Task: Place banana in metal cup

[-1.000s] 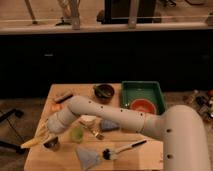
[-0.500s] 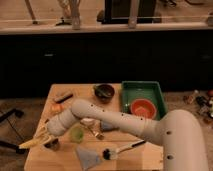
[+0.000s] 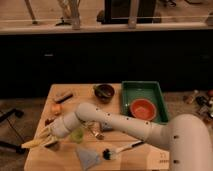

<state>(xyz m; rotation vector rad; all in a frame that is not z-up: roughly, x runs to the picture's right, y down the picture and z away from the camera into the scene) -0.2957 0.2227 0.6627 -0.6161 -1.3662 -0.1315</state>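
Observation:
The banana (image 3: pixel 31 144) is a slim yellow piece sticking out to the left over the table's front left edge. My gripper (image 3: pixel 45 136) is at the front left of the wooden table (image 3: pixel 150 155), shut on the banana's right end. The metal cup (image 3: pixel 53 146) is a small dull grey cup right below and beside the fingers, partly hidden by them. The banana lies above the cup's rim, mostly to its left.
A translucent green cup (image 3: pixel 77 134) stands just right of the gripper. A grey cloth (image 3: pixel 88 157) and a black brush (image 3: pixel 120 148) lie in front. A dark bowl (image 3: pixel 104 92), a green tray (image 3: pixel 131 95) holding an orange bowl (image 3: pixel 143 109), and orange-red food pieces (image 3: pixel 56 108) lie further back.
My gripper with the banana has barely moved. Nothing else has moved.

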